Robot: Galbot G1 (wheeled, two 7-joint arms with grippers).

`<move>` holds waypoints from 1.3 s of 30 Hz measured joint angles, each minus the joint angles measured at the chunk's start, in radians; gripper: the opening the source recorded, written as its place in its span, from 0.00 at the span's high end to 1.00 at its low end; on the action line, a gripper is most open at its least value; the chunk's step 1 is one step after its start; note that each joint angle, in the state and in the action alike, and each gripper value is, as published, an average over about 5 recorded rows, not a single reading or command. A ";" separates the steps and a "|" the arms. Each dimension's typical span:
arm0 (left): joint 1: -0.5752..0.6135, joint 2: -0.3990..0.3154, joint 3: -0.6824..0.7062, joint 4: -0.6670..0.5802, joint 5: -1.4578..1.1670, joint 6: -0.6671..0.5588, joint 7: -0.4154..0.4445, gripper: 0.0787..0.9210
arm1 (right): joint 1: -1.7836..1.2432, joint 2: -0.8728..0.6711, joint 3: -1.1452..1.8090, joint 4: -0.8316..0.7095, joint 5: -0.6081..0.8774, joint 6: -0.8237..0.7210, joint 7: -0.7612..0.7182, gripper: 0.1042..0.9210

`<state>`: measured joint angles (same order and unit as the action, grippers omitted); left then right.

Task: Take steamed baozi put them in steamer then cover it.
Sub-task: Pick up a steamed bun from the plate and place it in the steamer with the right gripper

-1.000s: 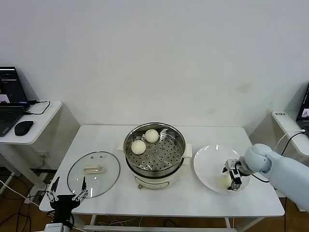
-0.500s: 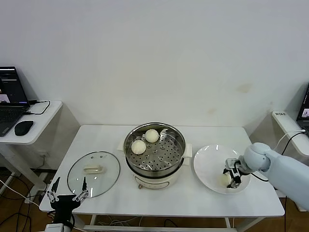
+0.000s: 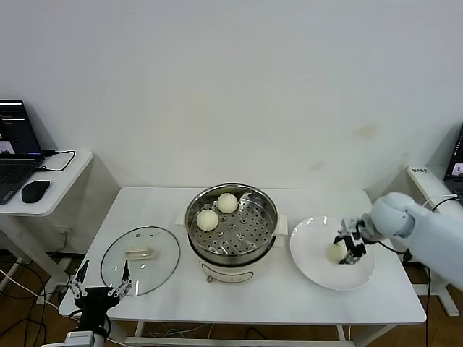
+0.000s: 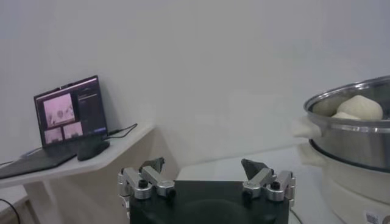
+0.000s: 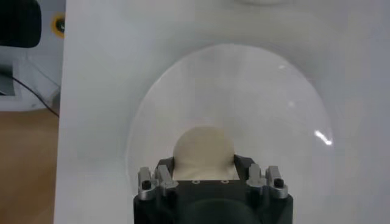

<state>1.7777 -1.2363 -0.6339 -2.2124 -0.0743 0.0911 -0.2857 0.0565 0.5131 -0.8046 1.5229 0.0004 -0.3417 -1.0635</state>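
1. The right gripper (image 3: pixel 347 249) hangs over the white plate (image 3: pixel 318 273) at the right end of the worktop (image 3: pixel 289 296), its fingers closed around one steamed baozi (image 3: pixel 336 252).
2. In the right wrist view that baozi (image 5: pixel 203 148) sits snug between the two fingers (image 5: pixel 163 180), with the plate (image 5: pixel 268 109) spread out beneath it; whether the bun is clear of the plate surface or resting on it cannot be told.
3. The steamer (image 3: pixel 231 230) stands at the middle of the worktop, just left of the plate, uncovered, its perforated tray showing.
4. Two more baozi lie on that tray in its far-left part: one (image 3: pixel 228 203) toward the far rim, the other (image 3: pixel 207 220) just beside it, nearer and to the left.
5. The cover (image 3: pixel 139 251) lies flat on the worktop to the left of the steamer, apart from it, handle upward.
6. The left gripper (image 3: pixel 100 293) is parked well above the near-left edge of the worktop, beside the cover; its fingers (image 4: pixel 150 179) are spread wide and hold nothing.
7. In the left wrist view the steamer (image 4: pixel 359 131) rises to one side with baozi tops (image 4: pixel 359 106) showing above its rim.
8. A side desk on the far left carries a laptop (image 3: pixel 13 152) and a mouse (image 3: pixel 35 191).
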 measured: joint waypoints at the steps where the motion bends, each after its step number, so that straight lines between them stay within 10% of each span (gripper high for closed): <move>1: 0.000 0.002 -0.001 -0.002 -0.001 0.000 0.000 0.12 | 0.030 0.003 -0.015 0.001 0.013 0.000 -0.002 0.37; 22: -0.005 -0.011 -0.026 -0.017 -0.014 -0.010 -0.004 0.12 | 0.495 0.325 -0.317 -0.016 0.239 0.051 0.047 0.37; 39: -0.004 -0.039 -0.052 -0.031 -0.019 -0.021 -0.005 0.12 | 0.467 0.613 -0.456 -0.115 0.144 0.332 0.059 0.35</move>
<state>1.7740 -1.2752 -0.6863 -2.2437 -0.0930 0.0701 -0.2908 0.5231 1.1260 -1.2607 1.4075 0.1446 -0.0094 -1.0049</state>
